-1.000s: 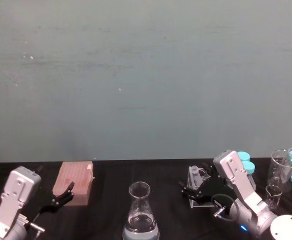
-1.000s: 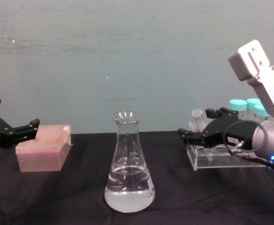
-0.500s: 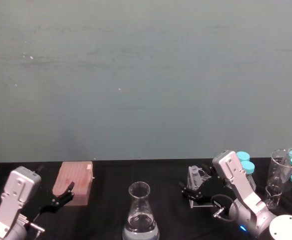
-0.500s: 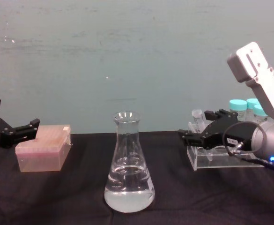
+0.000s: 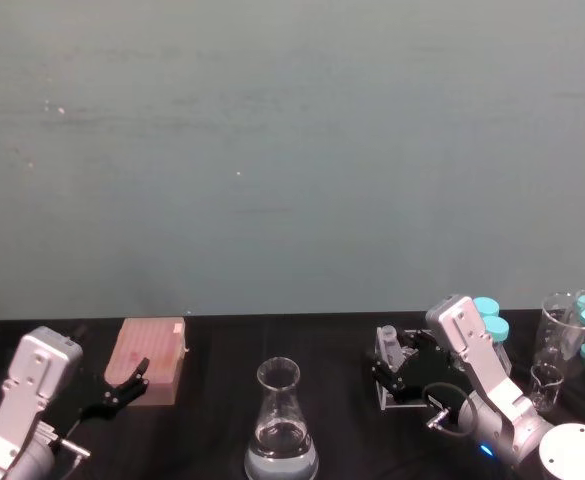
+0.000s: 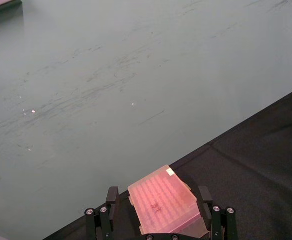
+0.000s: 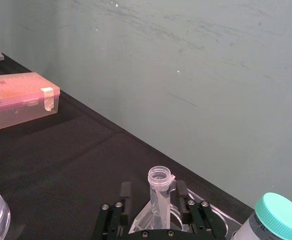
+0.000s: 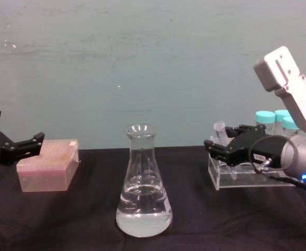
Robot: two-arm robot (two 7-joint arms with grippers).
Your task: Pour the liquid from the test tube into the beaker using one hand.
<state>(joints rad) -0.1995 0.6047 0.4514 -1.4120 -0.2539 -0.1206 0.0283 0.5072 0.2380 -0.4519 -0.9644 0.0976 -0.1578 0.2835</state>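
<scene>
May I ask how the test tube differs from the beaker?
The test tube is slim and short; the beaker is taller, with a wide base and narrow neck. The test tube stands in the clear rack, inside the open right hand; the beaker stands free on the black table. Both are clear and open-topped.

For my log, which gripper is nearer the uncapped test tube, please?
Right: the right gripper flanks the test tube; the left gripper sits far off by the pink box.
</scene>
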